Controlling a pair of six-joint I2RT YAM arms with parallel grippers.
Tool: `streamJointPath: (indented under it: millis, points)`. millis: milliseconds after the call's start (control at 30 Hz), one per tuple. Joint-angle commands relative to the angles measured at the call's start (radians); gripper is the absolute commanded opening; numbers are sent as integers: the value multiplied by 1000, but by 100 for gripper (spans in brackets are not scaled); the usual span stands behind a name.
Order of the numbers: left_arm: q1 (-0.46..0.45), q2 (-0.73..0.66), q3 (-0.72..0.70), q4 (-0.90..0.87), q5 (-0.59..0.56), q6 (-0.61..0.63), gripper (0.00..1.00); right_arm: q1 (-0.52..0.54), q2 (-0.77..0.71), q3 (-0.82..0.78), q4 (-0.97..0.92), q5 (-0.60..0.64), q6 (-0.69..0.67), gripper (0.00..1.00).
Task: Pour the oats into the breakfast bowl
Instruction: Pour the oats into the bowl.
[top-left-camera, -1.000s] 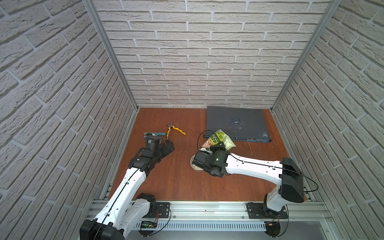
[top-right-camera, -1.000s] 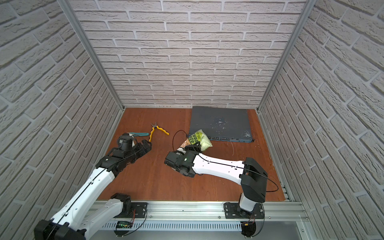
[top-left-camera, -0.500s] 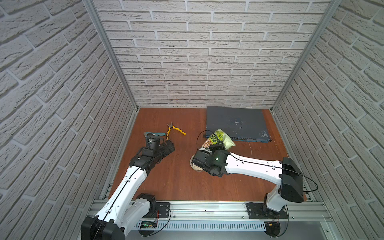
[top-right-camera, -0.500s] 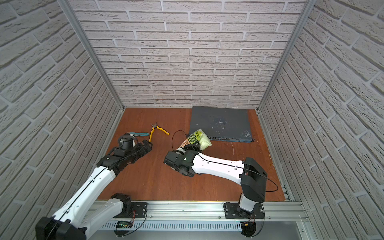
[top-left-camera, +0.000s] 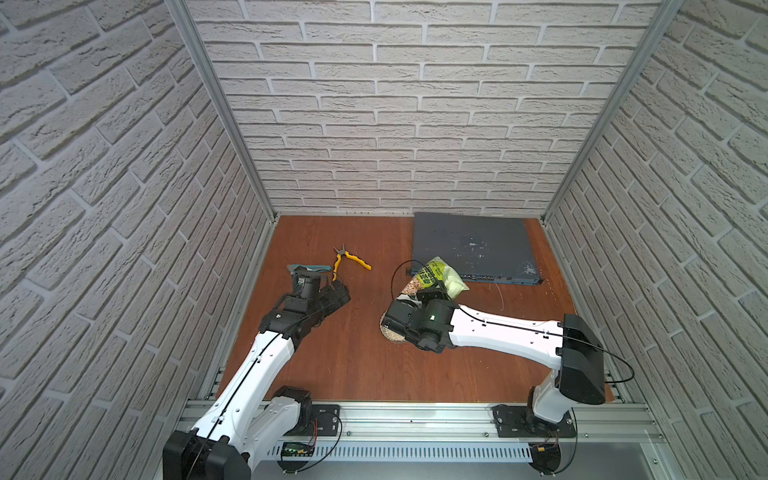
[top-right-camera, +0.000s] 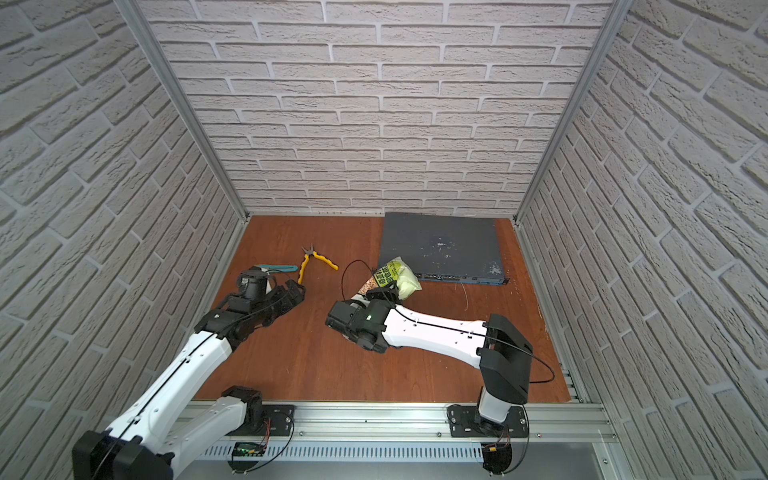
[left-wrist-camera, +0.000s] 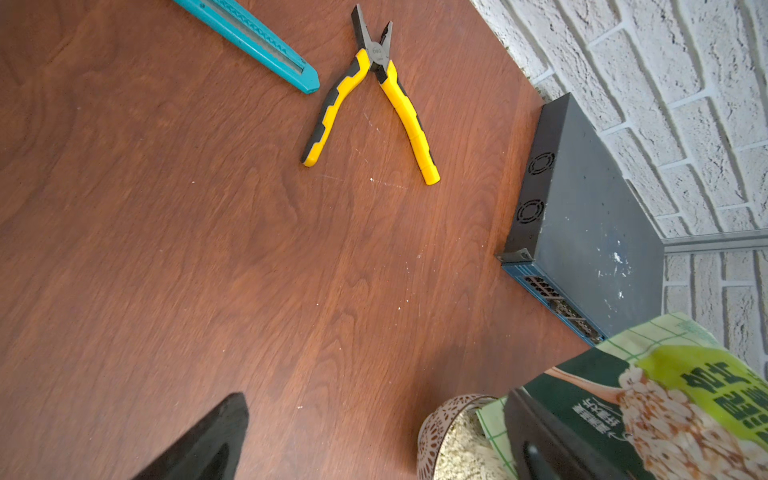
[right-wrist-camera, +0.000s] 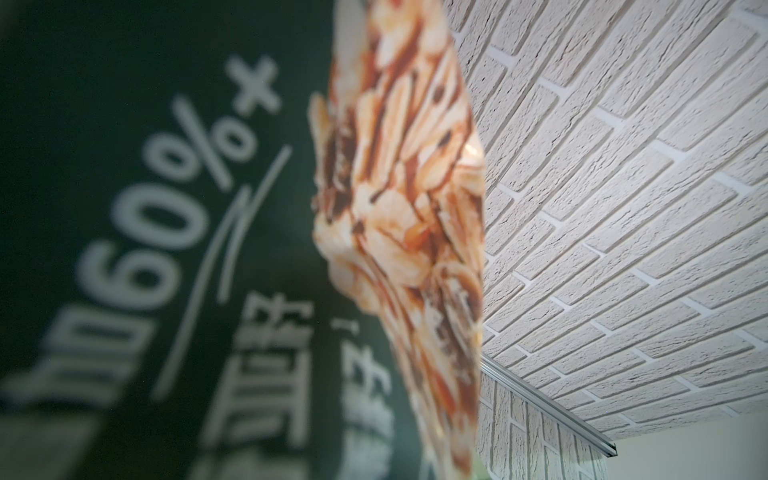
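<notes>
Right gripper: we see the right gripper (top-left-camera: 432, 289) closed narrow on a light-and-dark green plastic pouch (top-left-camera: 437, 274) with an oat picture, holding it clear of the table.
Pouch: it is tilted, with its mouth end down at the bowl and its bottom raised toward the far edge. The left part of the right wrist view is filled by its blurred print (right-wrist-camera: 166, 249).
Oats: we make out pale beige oats (left-wrist-camera: 465, 451) lying inside the bowl, just under the pouch's mouth.
Bowl: a small round white bowl (left-wrist-camera: 436, 424) with a dark lattice pattern sits near the table's middle, mostly hidden under the right wrist in both top views. We cannot tell whether the pouch touches its rim.
Left gripper: the left gripper (top-left-camera: 338, 291) hangs toward the left edge with its jaws wide and nothing between them.
Pliers: yellow-and-black pliers (left-wrist-camera: 376, 62) lie with handles spread, beyond the left gripper toward the far edge.
Knife: a teal utility knife (left-wrist-camera: 249, 37) lies just beside the pliers, on the left-edge side.
Box: a flat dark grey metal box (top-left-camera: 469, 245) with ports on its front lies at the far right corner.
Table: a brown wooden top (top-left-camera: 353, 365).
</notes>
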Motion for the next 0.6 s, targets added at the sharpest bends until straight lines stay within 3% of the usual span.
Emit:
streamJointPath:
  millis: [0,567]
  points:
    - [7,1,-9,33,6,14,98,9,-14,46,43,159,0,4]
    - [9,-4,-10,22,7,18,98,-17,-18,40,-17,106,117,4]
